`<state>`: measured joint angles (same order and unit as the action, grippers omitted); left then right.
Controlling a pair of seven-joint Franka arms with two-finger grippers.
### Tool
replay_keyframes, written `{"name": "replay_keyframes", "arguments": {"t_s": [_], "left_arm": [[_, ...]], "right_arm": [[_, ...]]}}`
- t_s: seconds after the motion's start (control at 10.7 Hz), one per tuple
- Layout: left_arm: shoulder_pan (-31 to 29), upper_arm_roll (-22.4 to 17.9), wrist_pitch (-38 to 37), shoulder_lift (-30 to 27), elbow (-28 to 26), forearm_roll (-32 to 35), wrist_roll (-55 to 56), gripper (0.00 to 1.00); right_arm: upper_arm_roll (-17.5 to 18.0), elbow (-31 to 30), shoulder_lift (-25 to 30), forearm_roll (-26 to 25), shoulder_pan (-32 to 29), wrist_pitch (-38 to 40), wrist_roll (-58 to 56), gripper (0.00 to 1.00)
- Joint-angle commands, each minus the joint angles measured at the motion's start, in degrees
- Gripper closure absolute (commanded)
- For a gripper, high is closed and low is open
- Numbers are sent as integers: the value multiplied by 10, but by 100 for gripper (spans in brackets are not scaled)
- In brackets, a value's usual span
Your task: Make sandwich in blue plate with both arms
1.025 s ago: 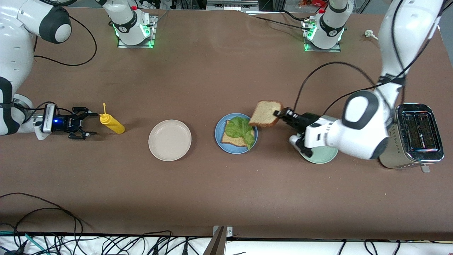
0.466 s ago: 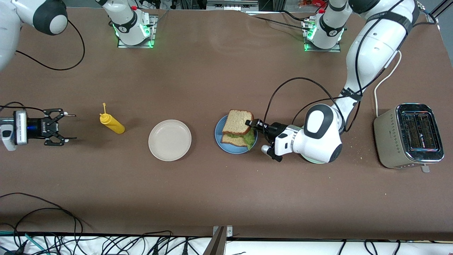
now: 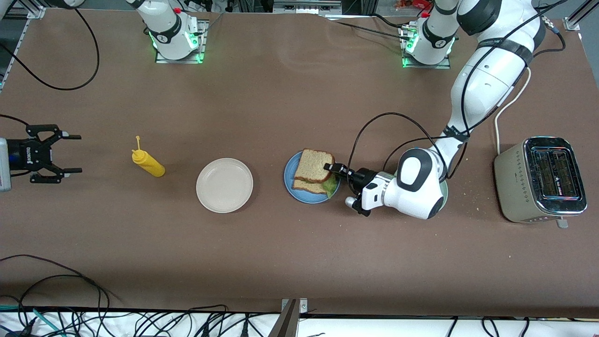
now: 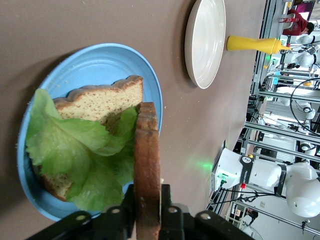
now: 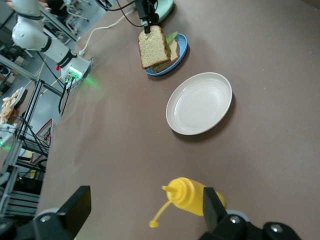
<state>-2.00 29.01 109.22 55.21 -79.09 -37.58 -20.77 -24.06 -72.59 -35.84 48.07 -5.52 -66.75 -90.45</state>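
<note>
From my left wrist camera: the left gripper (image 4: pixel 148 220) pinches the top bread slice (image 4: pixel 147 165) edge-on over lettuce (image 4: pixel 80 155) and the lower slice (image 4: pixel 102 102) on the blue plate (image 4: pixel 100 62); a beige plate (image 4: pixel 206 42) and yellow bottle (image 4: pixel 252 44) sit on the brown surface (image 4: pixel 75 20).

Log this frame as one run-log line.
left gripper: shut on top slice, over lettuce on blue plate | right gripper: open, drawing back at table's end | sandwich: top slice not released

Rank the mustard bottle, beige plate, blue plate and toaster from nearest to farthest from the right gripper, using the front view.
From the right gripper, open at the right arm's end of the table:
1. Mustard bottle, closest.
2. Beige plate, mid-table.
3. Blue plate, under the sandwich.
4. Toaster, at the left arm's end.
</note>
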Motion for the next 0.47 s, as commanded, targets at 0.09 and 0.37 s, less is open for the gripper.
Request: {"name": "replay_keyframes", "arguments": {"t_s": [0.09, 0.37], "left_arm": [[-5, -19, -1, 0, 17, -7, -16, 0], [-8, -25, -2, -22, 23, 92, -9, 0]], "right_arm": [[1, -12, 88, -96, 63, 1, 228, 0], [1, -11, 153, -220, 123, 0, 409, 0]]}}
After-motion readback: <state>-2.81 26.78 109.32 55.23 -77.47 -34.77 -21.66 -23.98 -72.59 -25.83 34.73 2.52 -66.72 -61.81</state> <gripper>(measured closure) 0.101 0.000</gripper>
